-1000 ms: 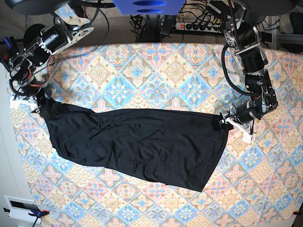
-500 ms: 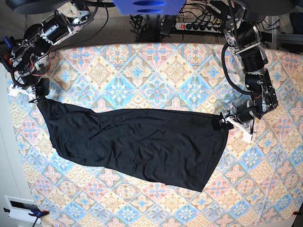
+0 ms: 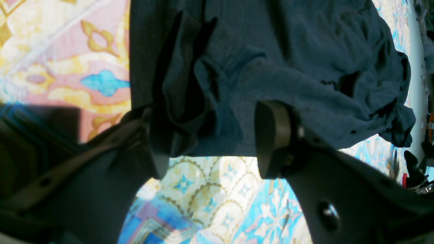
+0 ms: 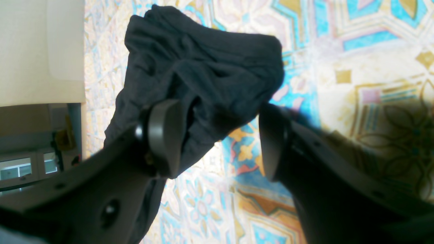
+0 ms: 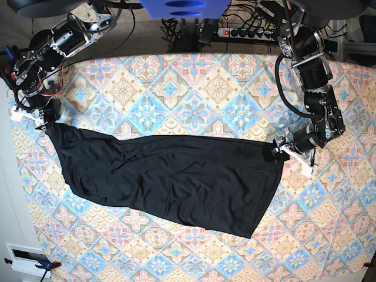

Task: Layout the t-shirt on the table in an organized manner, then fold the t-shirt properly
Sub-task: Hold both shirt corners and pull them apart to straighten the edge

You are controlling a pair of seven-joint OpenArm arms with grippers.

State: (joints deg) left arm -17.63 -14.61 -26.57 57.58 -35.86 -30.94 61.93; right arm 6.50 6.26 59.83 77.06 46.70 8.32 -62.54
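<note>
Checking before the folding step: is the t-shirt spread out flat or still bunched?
Partly spread. The t-shirt lies stretched long across the table, but narrow and wrinkled, its ends bunched at each gripper; no sleeves are laid out.

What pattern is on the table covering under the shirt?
Pastel diamond medallion tiles in blue, pink, peach and cream cover the table; clearest in the base view.

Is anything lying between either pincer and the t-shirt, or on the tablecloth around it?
Nothing visible. The left pincer and right pincer both straddle bunched t-shirt fabric directly, and the patterned table around it shows only tablecloth.
</note>
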